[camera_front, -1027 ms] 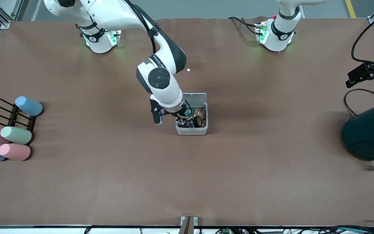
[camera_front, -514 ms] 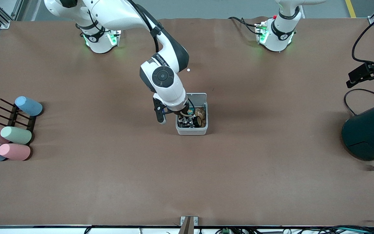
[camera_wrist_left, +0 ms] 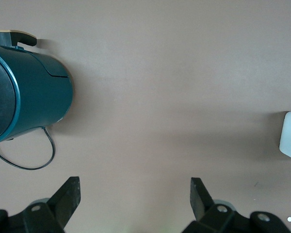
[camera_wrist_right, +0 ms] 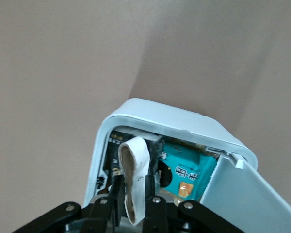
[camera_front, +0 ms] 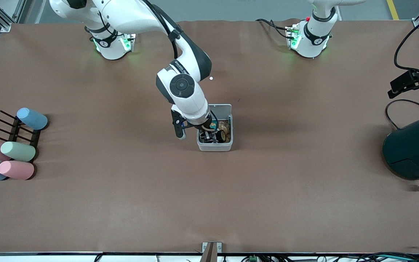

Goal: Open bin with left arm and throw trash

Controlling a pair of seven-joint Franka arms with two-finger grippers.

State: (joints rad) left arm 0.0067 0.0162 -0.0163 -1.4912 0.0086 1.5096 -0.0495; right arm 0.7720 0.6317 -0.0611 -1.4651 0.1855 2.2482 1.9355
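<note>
Right gripper [camera_front: 209, 136] is down inside the open bin [camera_front: 215, 146] mid-table, fingers pinched on the pale band loop [camera_wrist_right: 135, 182]. Packet [camera_wrist_right: 186, 171] and tape ring [camera_front: 222, 136] are already dumped in. Only letting go is left, probably. Left gripper [camera_wrist_left: 133, 196] is parked, spread wide.

1. The bin [camera_front: 215, 146] is showing plain white walls and a white lid [camera_wrist_right: 242, 199].
2. Just past the right gripper's [camera_wrist_right: 136, 194] black fingers [camera_wrist_right: 155, 206], a packet [camera_wrist_right: 184, 172] is showing teal with white print and an orange patch.
3. Between those fingers, a pale cream loop [camera_wrist_right: 135, 182] is showing a brownish inner face, possibly the rubber band.
4. The left gripper's [camera_wrist_left: 133, 204] fingers [camera_wrist_left: 68, 194] are showing black.
5. The round container [camera_wrist_left: 26, 92] is showing dark teal with a lighter blue rim.
6. The table [camera_front: 122, 203] is showing plain brown.
</note>
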